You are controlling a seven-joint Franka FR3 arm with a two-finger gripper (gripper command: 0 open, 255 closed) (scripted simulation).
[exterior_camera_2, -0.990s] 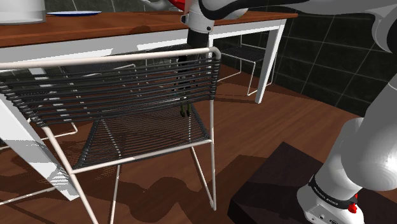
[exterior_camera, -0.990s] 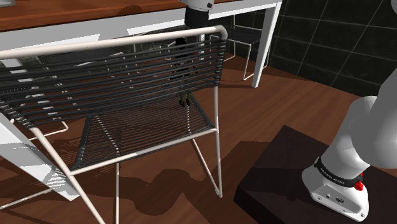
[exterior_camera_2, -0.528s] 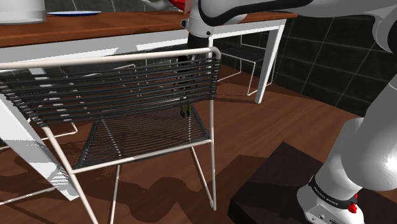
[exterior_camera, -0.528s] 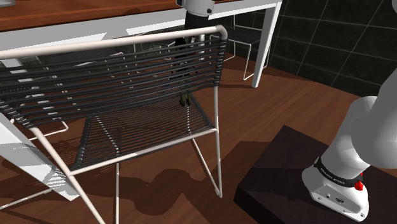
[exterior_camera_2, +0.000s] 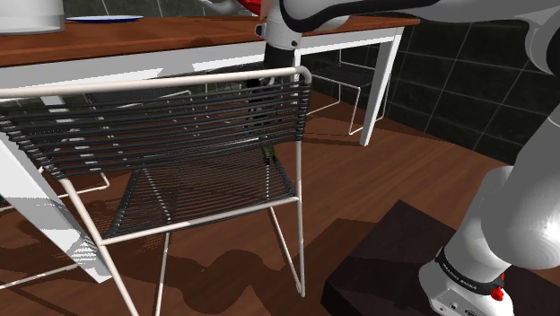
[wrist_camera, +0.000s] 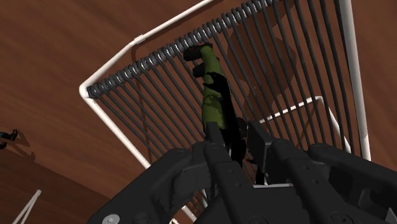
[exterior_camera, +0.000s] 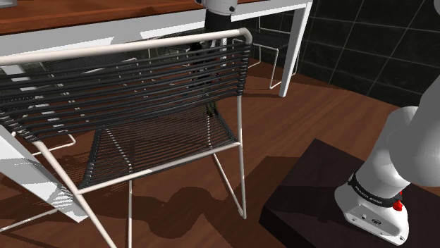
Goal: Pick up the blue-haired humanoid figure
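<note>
Hand (wrist_camera: 235, 145) clenched on the green-and-black figure (wrist_camera: 213, 105), fingers (wrist_camera: 216, 149) clasping its upper end. Figure hangs over the chair (exterior_camera: 240, 141) seat, feet near the seat's edge rail. Can't tell if the feet touch the seat.

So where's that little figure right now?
In the wrist view the green-and-black figure is clasped in the gripper, over the chair's wire seat. In the shoulder view it shows behind the backrest, near its right end.
</note>
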